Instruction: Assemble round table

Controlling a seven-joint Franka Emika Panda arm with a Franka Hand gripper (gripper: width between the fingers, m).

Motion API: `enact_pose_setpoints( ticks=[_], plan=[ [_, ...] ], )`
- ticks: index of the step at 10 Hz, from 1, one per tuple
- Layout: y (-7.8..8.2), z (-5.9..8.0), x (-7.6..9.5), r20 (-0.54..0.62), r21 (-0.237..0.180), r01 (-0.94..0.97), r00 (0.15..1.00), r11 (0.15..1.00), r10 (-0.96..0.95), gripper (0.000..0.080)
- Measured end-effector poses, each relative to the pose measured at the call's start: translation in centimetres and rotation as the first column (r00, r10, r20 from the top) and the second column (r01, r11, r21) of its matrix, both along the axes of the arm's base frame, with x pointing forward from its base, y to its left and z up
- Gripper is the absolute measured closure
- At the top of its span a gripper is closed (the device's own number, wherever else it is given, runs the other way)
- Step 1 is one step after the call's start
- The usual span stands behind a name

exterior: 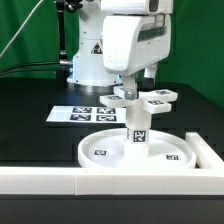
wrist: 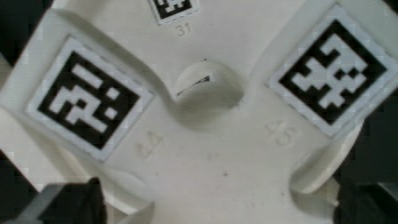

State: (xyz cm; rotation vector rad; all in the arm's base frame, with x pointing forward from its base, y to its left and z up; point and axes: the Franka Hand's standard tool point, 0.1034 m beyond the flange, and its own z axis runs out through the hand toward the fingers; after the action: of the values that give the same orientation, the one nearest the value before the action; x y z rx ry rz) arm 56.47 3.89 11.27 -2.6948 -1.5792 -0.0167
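The disc (exterior: 135,148) lies low in the frame's centre on the black bench (exterior: 30,105), against the white wall (exterior: 60,178). The post (exterior: 137,125) stands upright at its middle, with the cross piece (exterior: 140,98) on top. The tool (exterior: 131,88) hangs just above with jaws spread wide, gripping nothing. The risk is that the cross piece seems only loosely seated; a nudge could tilt it or topple the post. Everything is smooth, hard white plastic with square printed tags (wrist: 86,95).

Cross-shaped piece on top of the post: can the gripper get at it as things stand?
Probably yes. The open gripper hangs right above the cross-shaped piece, and nothing shows between them in either view.
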Motion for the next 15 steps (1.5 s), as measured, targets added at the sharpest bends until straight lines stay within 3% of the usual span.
enact_pose_setpoints(
  ticks=[8, 9, 12, 15],
  plan=[
    [-0.28, -0.96, -0.12, -0.006, -0.007, 0.029, 1.0, 1.0, -0.029, 0.0178],
    [-0.3, -0.97, -0.12, -0.006, -0.008, 0.03, 1.0, 1.0, -0.03, 0.0359],
    [-0.38, -0.99, -0.13, -0.007, -0.008, 0.064, 0.998, 0.998, -0.064, 0.036],
    [-0.43, -1.07, -0.14, -0.013, -0.003, 0.297, 0.955, 0.955, -0.297, 0.036]
  ],
)
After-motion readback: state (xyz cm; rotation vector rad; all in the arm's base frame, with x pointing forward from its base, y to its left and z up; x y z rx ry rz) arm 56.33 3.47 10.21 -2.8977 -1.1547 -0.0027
